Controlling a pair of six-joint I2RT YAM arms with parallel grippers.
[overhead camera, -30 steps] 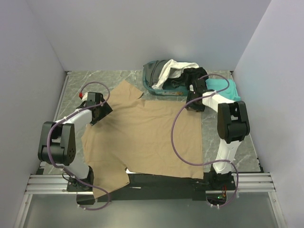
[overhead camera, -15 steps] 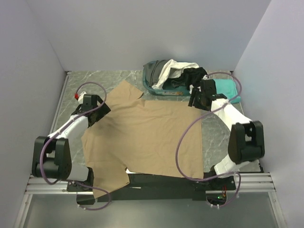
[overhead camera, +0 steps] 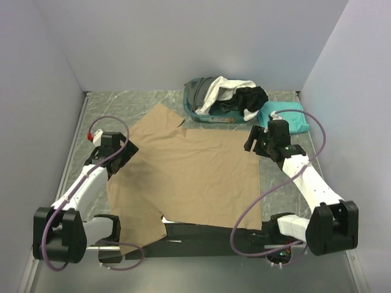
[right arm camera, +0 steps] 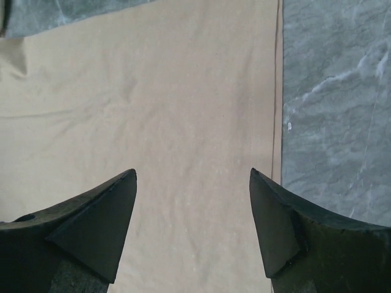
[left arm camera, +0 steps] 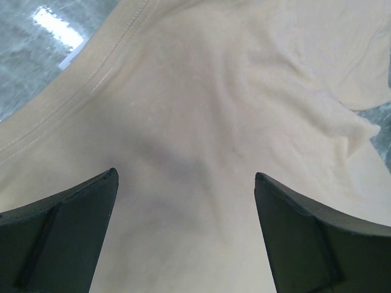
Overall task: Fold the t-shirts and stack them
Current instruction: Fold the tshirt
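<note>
Nearest the arm bases, tan short-sleeved cloth t-shirt: spread flat on grey marbled table, no fold made. Left gripper and right gripper: jaws wide, empty, poised over its left and right sides. Far right, teal cloth t-shirt: apparently folded, one done. Beside it, teal plastic basket: white t-shirt, black t-shirt and grey t-shirt heaped, awaiting folding.
</note>
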